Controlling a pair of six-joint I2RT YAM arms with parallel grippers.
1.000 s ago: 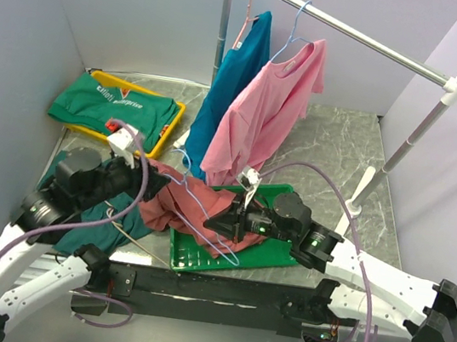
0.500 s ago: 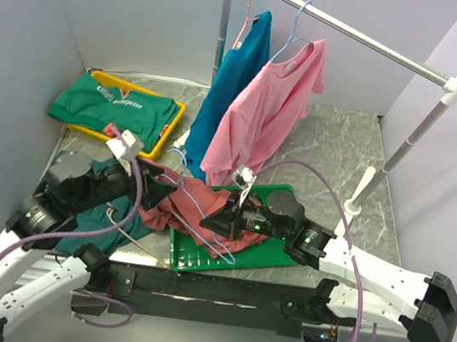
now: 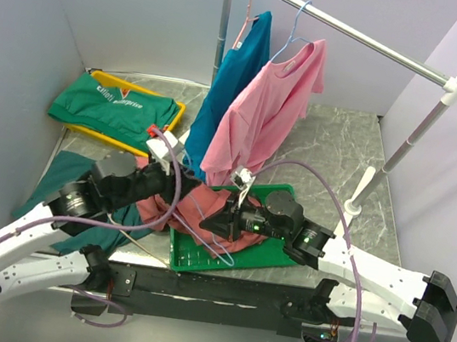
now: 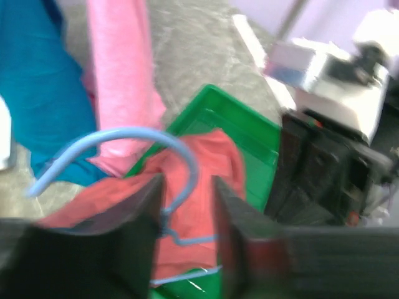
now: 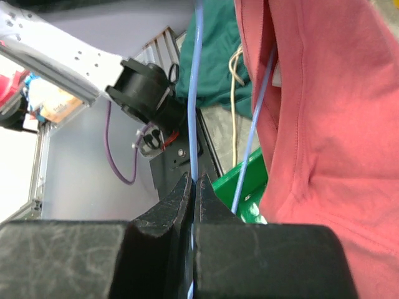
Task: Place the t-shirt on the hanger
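From above, the t-shirt lies bunched over the far left corner of the green tray, near the table's near edge, and spills onto the table. The hanger is threaded through it, with one wire running out over the tray's left part. The left gripper is at the hanger's hook end and the right gripper is at the t-shirt's right side. A pink shirt and a teal shirt hang from the rail behind.

On the left wrist view, the left gripper has its fingers apart. The hanger's neck stands in the gap, close to one finger, over the t-shirt and the tray.

On the right wrist view, the right gripper has its fingers pressed together on a hanger wire. The t-shirt hangs just beside them.
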